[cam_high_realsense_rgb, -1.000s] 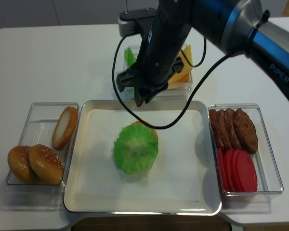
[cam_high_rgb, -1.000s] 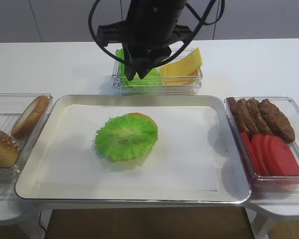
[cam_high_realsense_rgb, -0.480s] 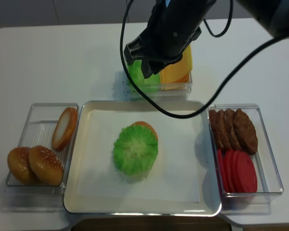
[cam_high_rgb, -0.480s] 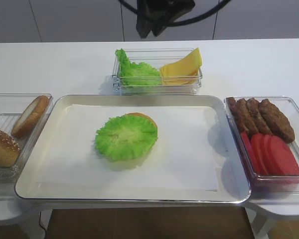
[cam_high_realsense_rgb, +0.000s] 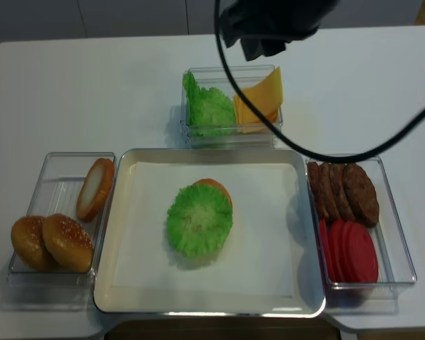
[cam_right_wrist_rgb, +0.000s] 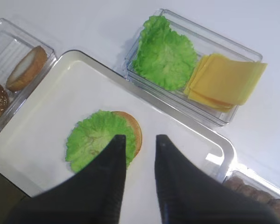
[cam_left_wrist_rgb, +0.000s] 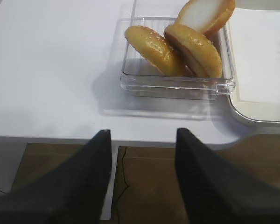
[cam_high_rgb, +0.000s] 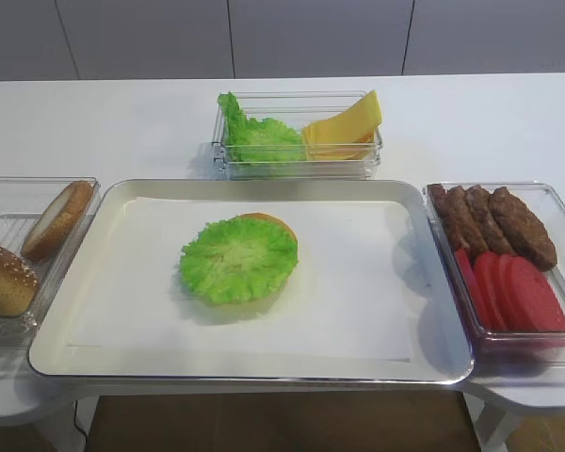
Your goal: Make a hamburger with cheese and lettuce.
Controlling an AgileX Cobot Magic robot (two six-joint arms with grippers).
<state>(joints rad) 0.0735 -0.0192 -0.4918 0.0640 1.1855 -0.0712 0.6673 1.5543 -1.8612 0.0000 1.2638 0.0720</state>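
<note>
Two layers are already assembled: we see the lettuce [cam_high_rgb: 238, 260] lying flat on the bun [cam_high_rgb: 279, 226], whose golden rim peeks out at the far right edge of the leaf, both near the middle of the tray [cam_high_rgb: 122, 348]. We take the tray as our landmark. Behind the tray, a clear bin [cam_high_rgb: 297, 168] holds spare lettuce leaves on the left and the cheese [cam_high_rgb: 344, 127] on the right, the slices fanned and leaning against the bin's right end. Left of the tray stands a box of buns [cam_high_realsense_rgb: 53, 241]; right of the tray, a box of patties [cam_high_rgb: 494, 218] and tomato slices [cam_high_rgb: 513, 292].

We judge the cheese step to be next. The right end effector [cam_right_wrist_rgb: 139, 145] hangs high above the tray, its two dark fingers slightly parted and pinching nothing. In the right wrist view the cheese [cam_right_wrist_rgb: 226, 81] lies ahead of the fingers and to their right, well apart from them, across the tray's far rim; its slices are square, so no long axis governs the approach, though their tilt may favour a grasp on the raised edge. The left end effector [cam_left_wrist_rgb: 142, 140], fingers spread and empty, hovers off the bench edge just beside the bun box, far from the cheese bin. We therefore consider the right arm the nearer one for the pick, with the burger stack below and just left of its fingers.
</note>
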